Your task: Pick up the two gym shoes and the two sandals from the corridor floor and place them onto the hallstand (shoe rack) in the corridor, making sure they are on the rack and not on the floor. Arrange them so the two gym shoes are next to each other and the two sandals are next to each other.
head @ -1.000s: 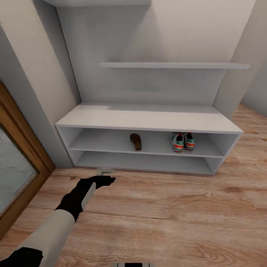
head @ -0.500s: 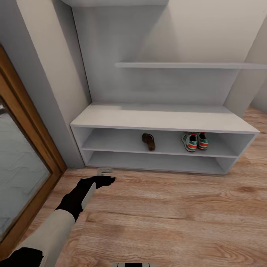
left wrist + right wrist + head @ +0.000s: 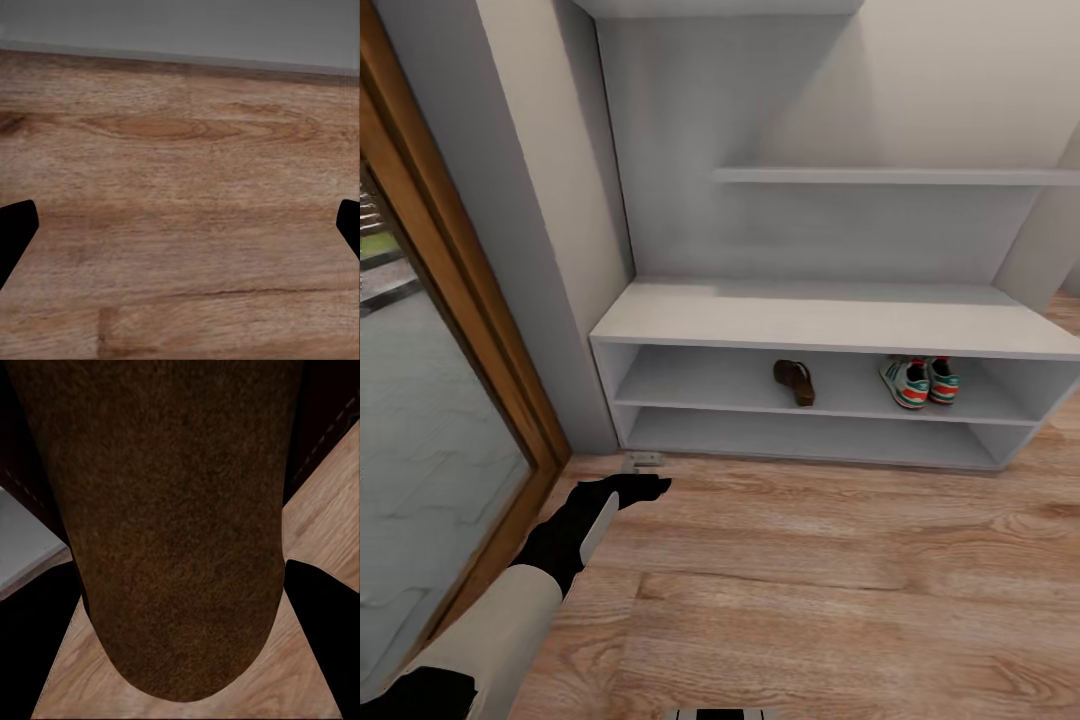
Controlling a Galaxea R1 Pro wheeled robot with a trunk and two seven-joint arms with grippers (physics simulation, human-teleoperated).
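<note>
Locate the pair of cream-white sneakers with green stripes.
In the head view, the cream-white sneakers sit side by side at the right of the pale grey shoe rack's upper shelf, right of a brown sandal.

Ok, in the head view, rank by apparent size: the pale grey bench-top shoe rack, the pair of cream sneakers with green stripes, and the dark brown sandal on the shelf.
1. Pale grey shoe rack
2. Cream sneaker pair
3. Dark brown sandal

door frame, glass, wall and a small grey claw part

a small grey part of the left claw point(image 3: 645, 488) itself shows at its tips. close by on the claw's left stands a brown wooden door frame point(image 3: 525, 420) holding a glass pane point(image 3: 430, 470), with grey paving seen through it. a pale wall point(image 3: 535, 200) rises ahead of the claw, beside the frame.
</note>
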